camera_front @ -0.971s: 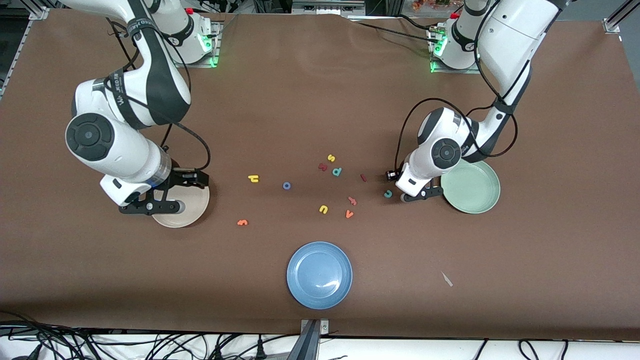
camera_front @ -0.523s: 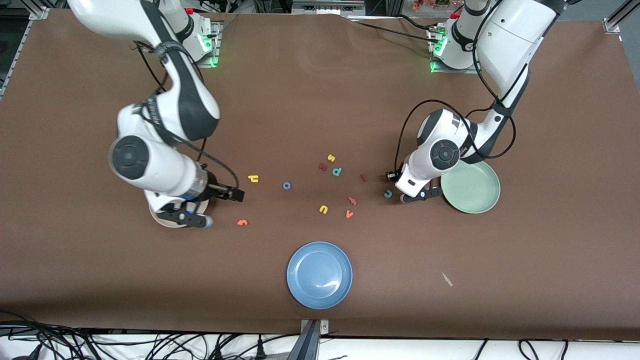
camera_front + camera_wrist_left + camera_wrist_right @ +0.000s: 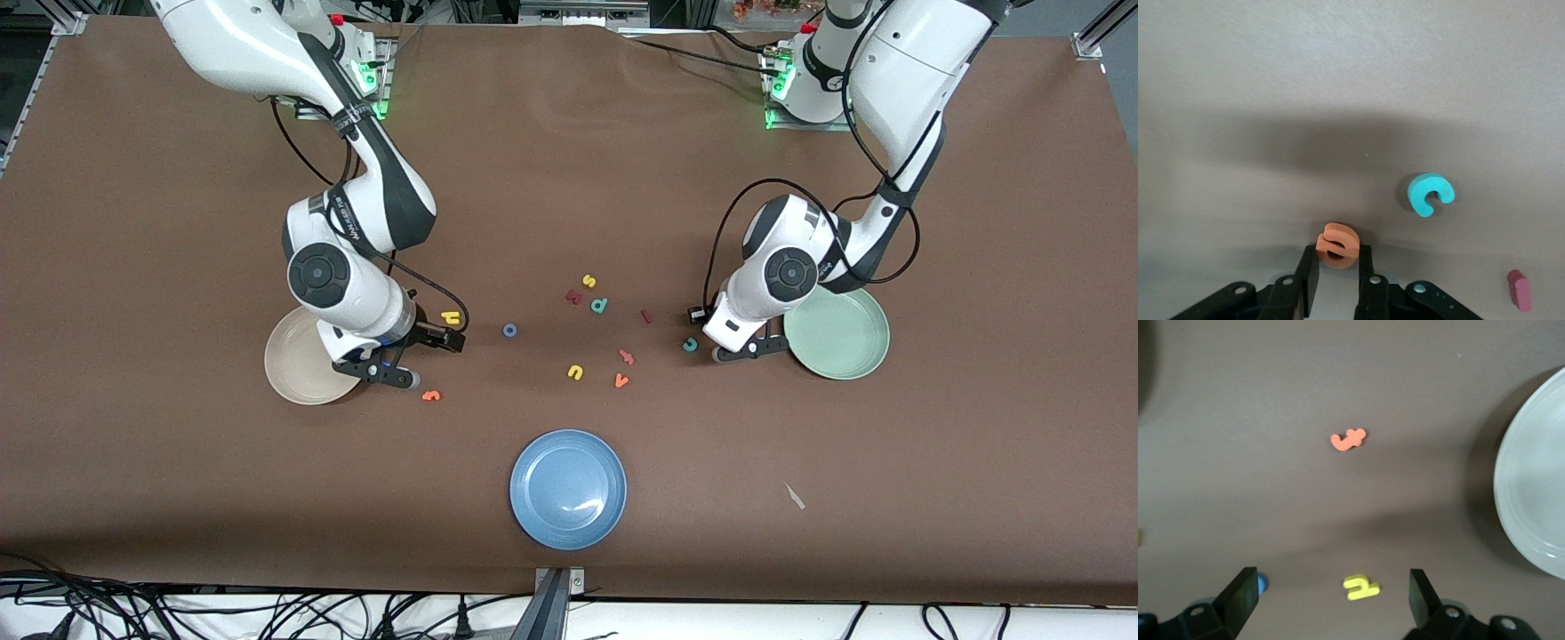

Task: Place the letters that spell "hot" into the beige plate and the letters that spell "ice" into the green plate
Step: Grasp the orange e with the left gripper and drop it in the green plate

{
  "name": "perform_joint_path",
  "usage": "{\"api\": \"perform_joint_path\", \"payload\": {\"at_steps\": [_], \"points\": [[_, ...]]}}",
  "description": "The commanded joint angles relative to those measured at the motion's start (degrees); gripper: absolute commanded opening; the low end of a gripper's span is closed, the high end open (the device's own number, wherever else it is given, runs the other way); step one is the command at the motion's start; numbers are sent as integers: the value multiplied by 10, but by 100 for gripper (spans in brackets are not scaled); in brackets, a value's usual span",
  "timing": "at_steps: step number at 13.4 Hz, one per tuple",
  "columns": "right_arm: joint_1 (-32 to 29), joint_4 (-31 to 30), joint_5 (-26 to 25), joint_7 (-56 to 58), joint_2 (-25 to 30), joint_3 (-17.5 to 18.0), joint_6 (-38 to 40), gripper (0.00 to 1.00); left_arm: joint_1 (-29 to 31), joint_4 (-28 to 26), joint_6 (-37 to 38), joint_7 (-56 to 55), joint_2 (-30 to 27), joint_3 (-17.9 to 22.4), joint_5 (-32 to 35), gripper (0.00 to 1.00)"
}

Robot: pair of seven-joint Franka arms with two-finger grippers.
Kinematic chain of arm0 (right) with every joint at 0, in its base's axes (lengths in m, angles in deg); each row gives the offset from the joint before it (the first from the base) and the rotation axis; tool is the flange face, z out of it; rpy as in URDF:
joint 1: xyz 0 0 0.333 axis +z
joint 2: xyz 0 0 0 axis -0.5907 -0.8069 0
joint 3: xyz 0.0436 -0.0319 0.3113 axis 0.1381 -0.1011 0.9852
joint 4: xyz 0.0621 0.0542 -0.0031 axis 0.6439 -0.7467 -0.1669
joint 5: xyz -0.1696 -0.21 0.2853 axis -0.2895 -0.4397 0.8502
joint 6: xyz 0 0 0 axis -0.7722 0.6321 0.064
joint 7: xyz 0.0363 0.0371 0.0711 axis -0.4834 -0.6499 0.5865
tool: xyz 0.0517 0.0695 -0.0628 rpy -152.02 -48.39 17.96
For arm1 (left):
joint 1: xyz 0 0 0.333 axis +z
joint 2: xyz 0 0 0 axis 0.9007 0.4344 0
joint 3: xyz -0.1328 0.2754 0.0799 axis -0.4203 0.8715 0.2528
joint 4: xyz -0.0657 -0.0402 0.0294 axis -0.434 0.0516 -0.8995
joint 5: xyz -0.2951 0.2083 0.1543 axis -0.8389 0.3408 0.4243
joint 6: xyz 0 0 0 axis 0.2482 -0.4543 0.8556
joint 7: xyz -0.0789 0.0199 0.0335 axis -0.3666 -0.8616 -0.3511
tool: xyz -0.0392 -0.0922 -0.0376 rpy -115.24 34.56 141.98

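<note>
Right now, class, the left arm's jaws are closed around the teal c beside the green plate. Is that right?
Not quite. The left wrist view shows the left arm's jaws closed around the orange e, beside the green plate; the teal c lies apart from them, untouched.

My two arms are glossy white with dark grey joint caps, black cables and black grippers.
</note>
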Motion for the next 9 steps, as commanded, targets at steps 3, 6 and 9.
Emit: {"api": "perform_joint_path", "payload": {"at_steps": [3,6,9], "points": [[-7,-155,-40,-10,45,19,-139,100,52,87,256,112,-68,0,13,0],[-4,-156,-52,-11,37,36,-139,100,98,99,319,210,-69,3,22,0],[0,-155,-101,-21,21,38,-141,100,132,85,312,238,-42,1,91,0]]}}
